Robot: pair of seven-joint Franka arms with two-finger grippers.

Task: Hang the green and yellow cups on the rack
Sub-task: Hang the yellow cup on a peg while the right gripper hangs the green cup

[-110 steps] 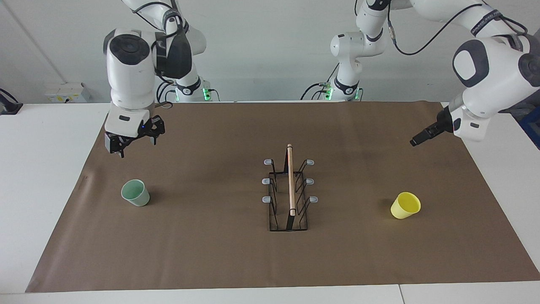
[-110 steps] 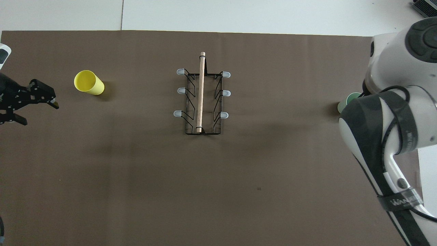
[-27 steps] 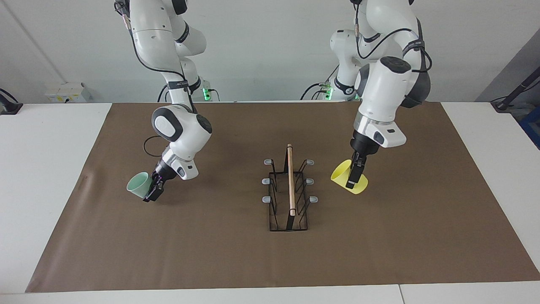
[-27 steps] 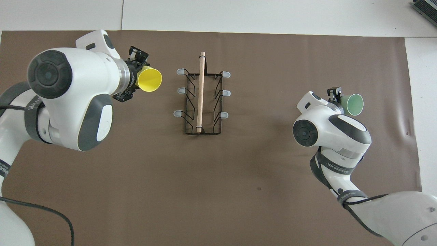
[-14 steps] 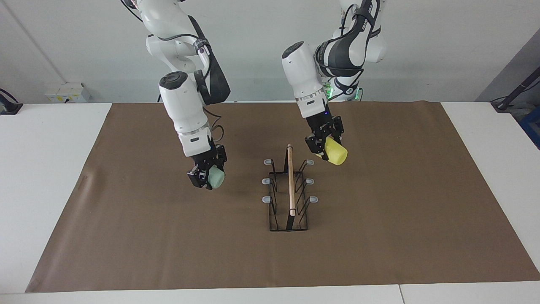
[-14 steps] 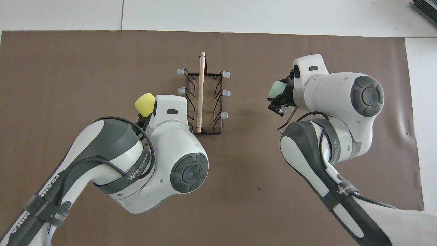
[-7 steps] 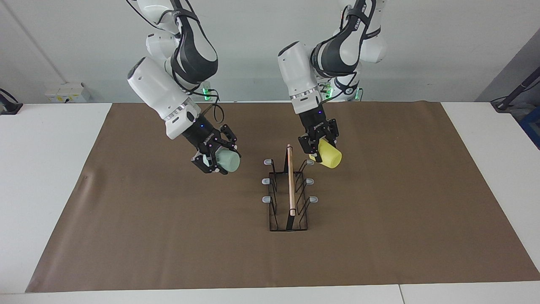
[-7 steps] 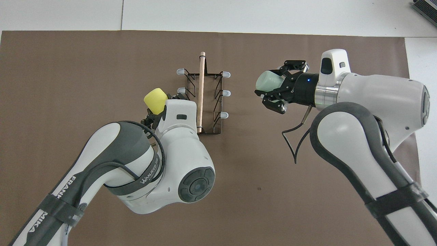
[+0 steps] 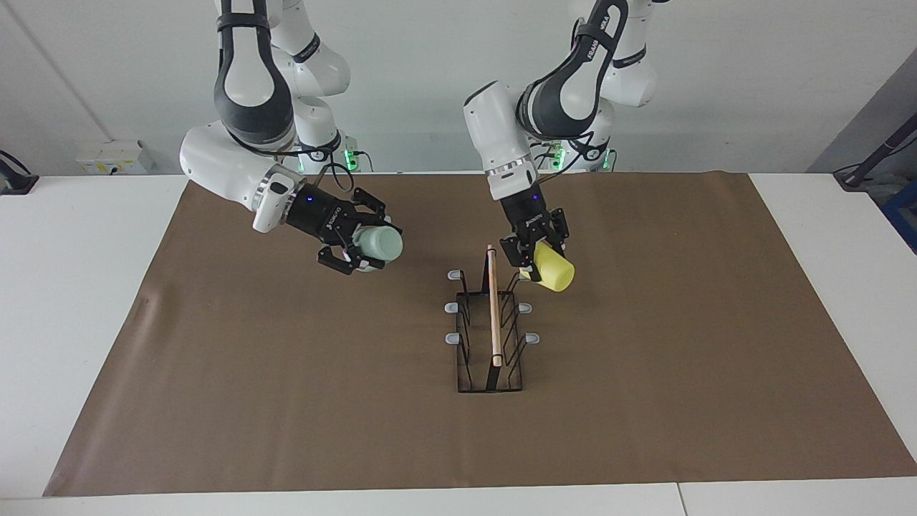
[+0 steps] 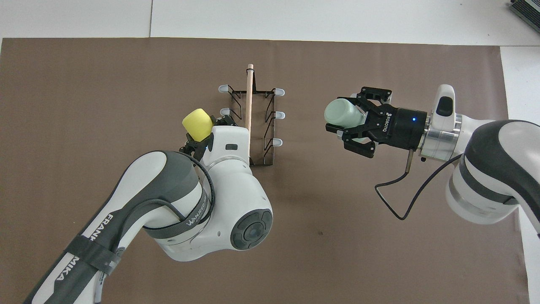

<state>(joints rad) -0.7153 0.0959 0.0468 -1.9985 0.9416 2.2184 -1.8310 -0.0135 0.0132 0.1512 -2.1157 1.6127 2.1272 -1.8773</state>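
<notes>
The left gripper (image 9: 536, 252) is gripping the yellow cup (image 9: 551, 268) near its rim, base pointing away from the wrist, right beside the rack (image 9: 491, 324) at the peg nearest the robots on the left arm's side. The facing view is showing the cup over that peg; whether it is touching cannot be told. In the overhead view the left arm is hiding the rack's nearest end, leaving only the cup's base (image 10: 197, 123) showing.

The right gripper (image 9: 357, 241) is clamping the green cup (image 9: 380, 245) on its side, raised above the brown mat (image 9: 286, 401), apart from the rack on the right arm's side.

Open mat is lying all around the rack up to the white table (image 9: 71, 287) edges.

"ROBOTIQ" is reading on the right gripper body, "FRANKA" on the left arm.
</notes>
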